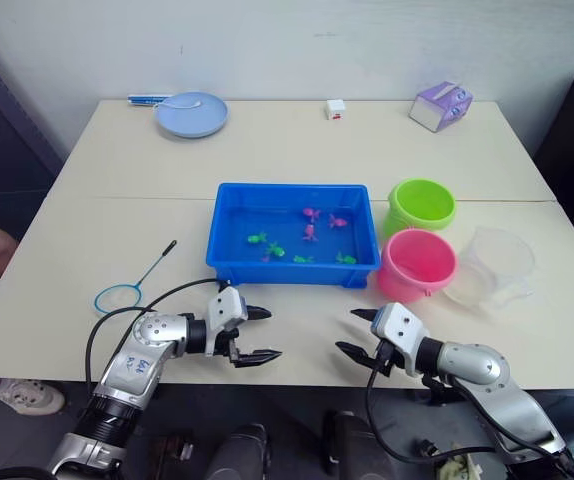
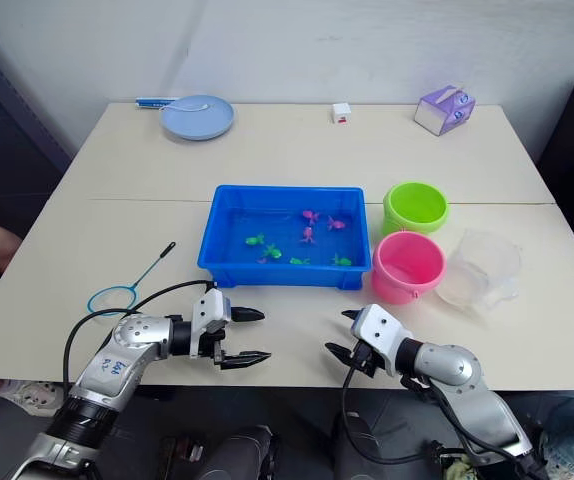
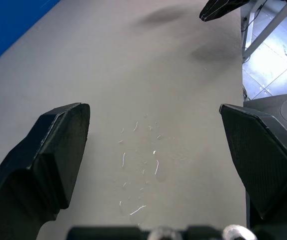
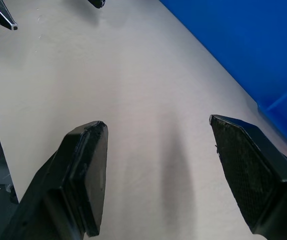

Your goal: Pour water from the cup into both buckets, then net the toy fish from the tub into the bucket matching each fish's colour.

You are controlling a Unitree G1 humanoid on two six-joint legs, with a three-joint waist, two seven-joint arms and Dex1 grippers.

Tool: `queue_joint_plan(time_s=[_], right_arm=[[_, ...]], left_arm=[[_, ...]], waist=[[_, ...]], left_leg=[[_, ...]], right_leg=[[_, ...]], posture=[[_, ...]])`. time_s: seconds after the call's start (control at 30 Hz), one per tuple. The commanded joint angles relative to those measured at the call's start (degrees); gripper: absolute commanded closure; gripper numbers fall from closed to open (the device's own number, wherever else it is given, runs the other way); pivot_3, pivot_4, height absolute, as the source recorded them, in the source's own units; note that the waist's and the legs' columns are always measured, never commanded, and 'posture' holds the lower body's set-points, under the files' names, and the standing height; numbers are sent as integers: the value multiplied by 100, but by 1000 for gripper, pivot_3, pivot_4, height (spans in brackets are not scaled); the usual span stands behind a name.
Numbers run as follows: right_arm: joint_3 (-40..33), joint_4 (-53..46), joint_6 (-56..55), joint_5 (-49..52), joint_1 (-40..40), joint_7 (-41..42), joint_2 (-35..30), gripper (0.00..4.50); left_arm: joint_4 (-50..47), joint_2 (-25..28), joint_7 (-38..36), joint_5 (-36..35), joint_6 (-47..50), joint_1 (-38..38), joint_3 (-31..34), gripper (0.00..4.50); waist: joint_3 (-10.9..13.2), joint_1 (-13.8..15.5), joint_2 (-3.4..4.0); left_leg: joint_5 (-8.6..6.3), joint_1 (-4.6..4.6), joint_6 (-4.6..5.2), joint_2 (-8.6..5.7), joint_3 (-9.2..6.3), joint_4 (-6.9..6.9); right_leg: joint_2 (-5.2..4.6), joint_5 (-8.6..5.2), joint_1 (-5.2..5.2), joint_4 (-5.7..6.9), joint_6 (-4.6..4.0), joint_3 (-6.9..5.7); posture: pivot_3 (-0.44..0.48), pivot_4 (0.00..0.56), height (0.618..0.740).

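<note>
Left eye view: nothing is held yet, so the step in hand looks like fetching the cup [image 1: 494, 266] for pouring; the right gripper [image 1: 359, 333] hovers over the near table edge with fingers spread apart, the left gripper [image 1: 259, 334] likewise empty and spread. To do it well, I'd take the right arm out past the pink bucket [image 1: 417, 264] to the cup's handle side, grip it firmly and lift upright before tipping; the thin clear wall probably flexes, so the handle is safer. The cup stands at the right, just beside the pink bucket, clear and colourless. The green bucket [image 1: 421, 205] sits behind the pink one, touching or nearly so. The tub [image 1: 294, 235] is mid-table, bright blue, holding the toy fish [image 1: 310, 232], pink and green ones scattered. The net [image 1: 135, 281] lies left of the tub, blue hoop nearest the robot. Right eye view: same layout; a pale blue plate [image 2: 198, 116] and a purple box [image 2: 444, 108] sit at the far edge, well clear. Left wrist view: both black fingers [image 3: 51, 160] stand wide apart over bare table [image 3: 148, 90], a tub corner showing. Right wrist view: fingers [image 4: 76, 175] wide apart over the table, the tub wall [image 4: 243, 45] just ahead.
</note>
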Motion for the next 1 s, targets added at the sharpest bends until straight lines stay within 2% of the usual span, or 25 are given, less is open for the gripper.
queue_joint_plan(time_s=[0.03, 0.17, 0.37, 0.53, 0.6, 0.67, 0.83, 1.0], right_arm=[[-35, -235, -40, 51, 35, 12, -44, 0], [-81, -244, -36, 22, 70, -73, -25, 0], [-501, -643, 120, 177, 622, -548, 107, 0], [-1731, -1809, 690, 982, 1774, -1177, 609, 0], [-2455, -2315, 892, 1415, 2445, -1454, 930, 0], [-2899, -2559, 1054, 1703, 2737, -1634, 1109, 0], [-3877, -2499, 1356, 2273, 2634, -2289, 1414, 0], [-4157, -1901, 1636, 2001, 1868, -3161, 1437, 0]], left_arm=[[-115, 90, -58, -3, -73, 16, -28, 32], [-319, 118, -67, -30, 190, 12, -100, 32], [-720, -34, -389, -761, 914, -184, -44, 32], [-1038, -115, -731, -1716, 1911, -756, 153, 32], [-1224, -43, -966, -2181, 2360, -1139, 227, 32], [-1309, -13, -1036, -2409, 2583, -1397, 282, 32], [-1131, -140, -942, -2624, 2709, -2119, 456, 32], [-1072, -373, -678, -2619, 2618, -2469, 537, 32]], waist=[[0, 1, 0], [0, 1, 0], [0, 16, 0], [1, 26, 3], [1, 18, 3], [1, 18, 4], [1, -16, 4], [-1, -18, 11]], left_leg=[[0, 0, 0, 0, 0, 0], [0, 0, 0, 0, 0, 0], [0, -2, 1, -2, -1, 1], [0, -6, -1, 2, -9, 1], [0, -4, 0, -1, -7, 3], [0, -4, -1, 1, -12, 1], [-1, 5, -2, 1, -1, -1], [1, 12, -5, 4, 0, -16]], right_leg=[[0, 0, 0, 0, 0, 0], [0, 0, 0, 0, 0, 0], [-3, 0, 0, 0, 0, 0], [0, 0, 0, 1, -1, -4], [-2, 0, 3, 4, 0, -1], [0, 0, 3, 4, 0, -4], [2, -1, 6, 4, -1, 7], [6, -2, 4, 4, -4, 8]], posture=[[0, 150, 740], [0, 150, 740], [0, 150, 740], [0, 150, 740], [0, 150, 740], [0, 150, 740], [0, 150, 740], [0, 150, 740]])
